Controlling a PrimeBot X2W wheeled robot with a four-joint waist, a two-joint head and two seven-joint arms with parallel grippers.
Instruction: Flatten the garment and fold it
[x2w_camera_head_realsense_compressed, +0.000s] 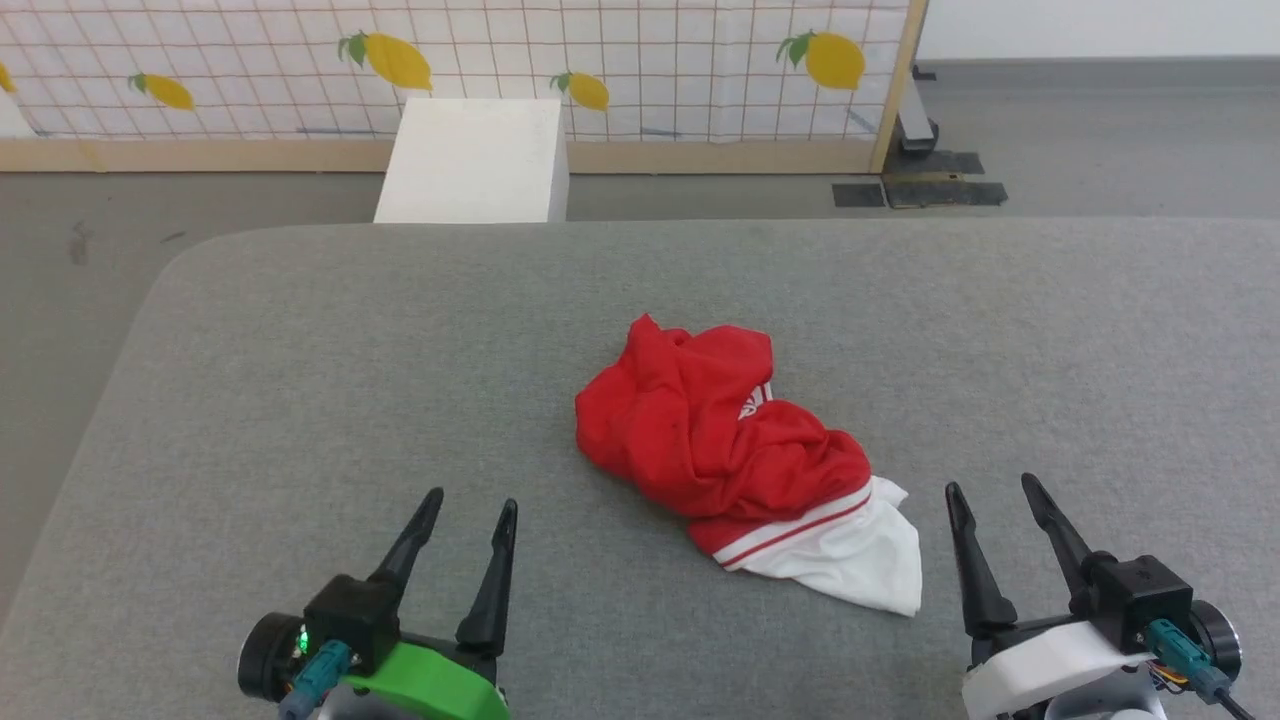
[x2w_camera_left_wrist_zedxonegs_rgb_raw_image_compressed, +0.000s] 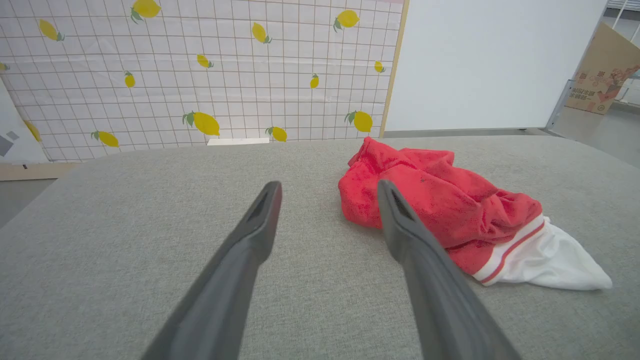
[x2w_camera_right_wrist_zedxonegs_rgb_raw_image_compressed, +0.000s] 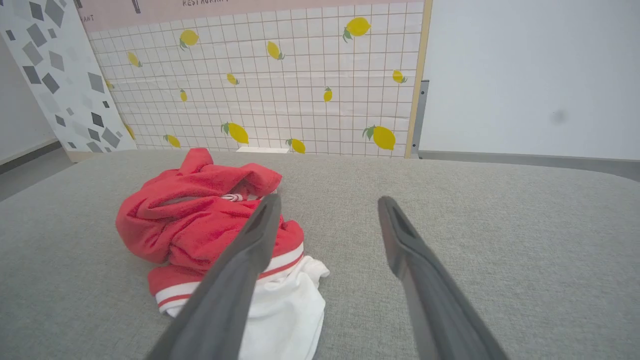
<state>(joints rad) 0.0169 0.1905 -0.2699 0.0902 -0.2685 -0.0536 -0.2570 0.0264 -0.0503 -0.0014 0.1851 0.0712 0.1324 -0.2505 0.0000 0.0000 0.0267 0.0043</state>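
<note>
Left gripper (x2w_camera_head_realsense_compressed: 472, 498) is hovering well above the near left of the grey padded table (x2w_camera_head_realsense_compressed: 250, 400), fingers spread apart with bare table between them, pointing away from the robot. Right gripper (x2w_camera_head_realsense_compressed: 988, 483) is mirroring it at the near right, fingers likewise apart and gripping no cloth.

Garment (x2w_camera_head_realsense_compressed: 700, 430) is lying in a crumpled heap around the middle of the table, farther out than both grippers and nearer the right one. The red body is bunching up on top. A white sleeve (x2w_camera_head_realsense_compressed: 865, 555) with red-white striped trim is sticking out at the near-right end, just beside the right gripper's inner finger but apart from it. A bit more striped trim is peeking from a fold near the top of the heap.

From the left wrist, the heap is sitting to the right of the gripper, with one finger overlapping its edge in the picture. From the right wrist it is sitting to the left, and one finger is crossing in front of the striped trim and sleeve. I cannot tell contact from those two angles, but the head view is showing clear gaps.

Beyond the far table edge, a lemon-print grid screen (x2w_camera_head_realsense_compressed: 650, 60) in a wooden frame is standing on the floor, with a white box (x2w_camera_head_realsense_compressed: 470, 160) in front of it.
</note>
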